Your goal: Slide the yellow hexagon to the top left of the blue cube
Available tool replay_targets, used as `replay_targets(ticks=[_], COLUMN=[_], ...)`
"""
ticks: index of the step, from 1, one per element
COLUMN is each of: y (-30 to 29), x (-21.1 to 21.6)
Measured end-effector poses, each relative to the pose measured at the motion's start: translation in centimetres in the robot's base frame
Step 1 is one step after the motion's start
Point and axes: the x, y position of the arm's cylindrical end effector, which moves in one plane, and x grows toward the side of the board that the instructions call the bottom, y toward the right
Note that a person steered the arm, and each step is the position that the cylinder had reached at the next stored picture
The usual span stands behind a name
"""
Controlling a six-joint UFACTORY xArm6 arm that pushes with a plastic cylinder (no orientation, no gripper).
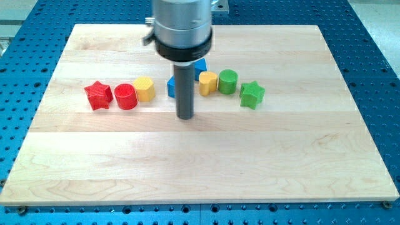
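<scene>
Tool tip rests just below blue cube, bare board beneath; gripless rod.

Board under my tip: pale wood, smooth, matt grain. Rod matt dark; collar above it glossy metal. Blocks beside tip look matt, painted.

My rod covers most of the blue block w/ only a sliver showing, another blue block peeks from behind it, arm's top is cut off.
</scene>
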Motion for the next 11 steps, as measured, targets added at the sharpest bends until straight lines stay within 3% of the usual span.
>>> replay_targets(ticks=[1,2,3,4,5,6,7,8,9,10,11], y=[2.5,1.3,-3.2,-3.8,-7.8,-14.0,-14.6,-10.6,-10.9,-5.1,-5.1], x=[-3.8,-1.6,0.6,-4.2,-3.5,0.3,-2.8,-7.0,-6.5,-7.2,-0.6])
